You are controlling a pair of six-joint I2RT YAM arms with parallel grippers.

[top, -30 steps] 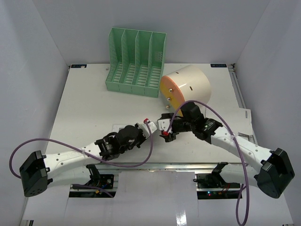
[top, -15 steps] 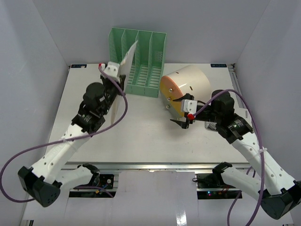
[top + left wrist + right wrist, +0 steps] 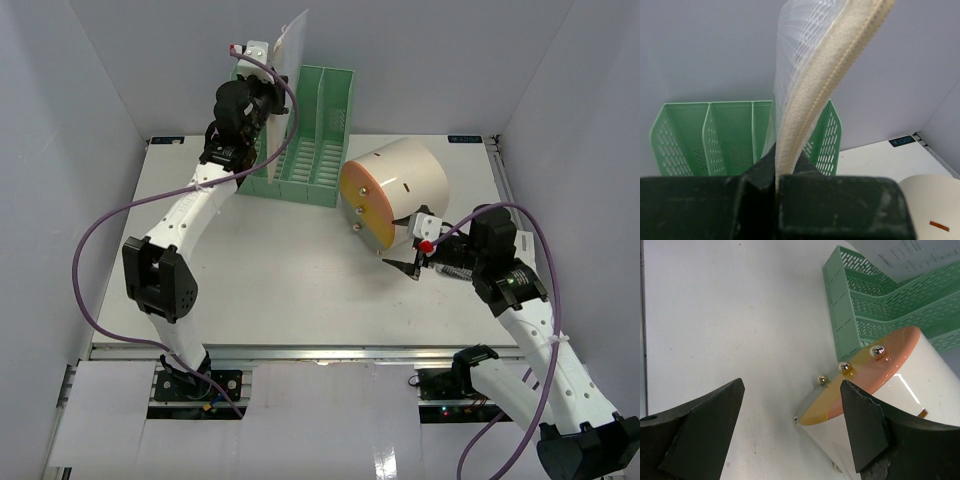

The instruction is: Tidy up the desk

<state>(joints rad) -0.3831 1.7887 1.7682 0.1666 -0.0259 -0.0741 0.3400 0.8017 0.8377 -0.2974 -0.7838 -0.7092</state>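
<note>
The left gripper (image 3: 266, 58) was clamped tight on the side edge of a flat, translucent ribbed plastic pouch (image 3: 807, 75) with a cream woven zipper. It held the pouch upright above the green slotted file rack (image 3: 300, 150); which slot lay beneath it was hard to tell. The rack stood at the back of the desk (image 3: 260, 270), a flat white tabletop between white walls. Beside the rack lay the smooth cream drawer box (image 3: 410, 178), a cylinder on its side, its orange and yellow face set with round metal knobs (image 3: 844, 367). The right gripper (image 3: 405, 263) hovered just in front of that face, its jaws spread wide and empty.
</note>
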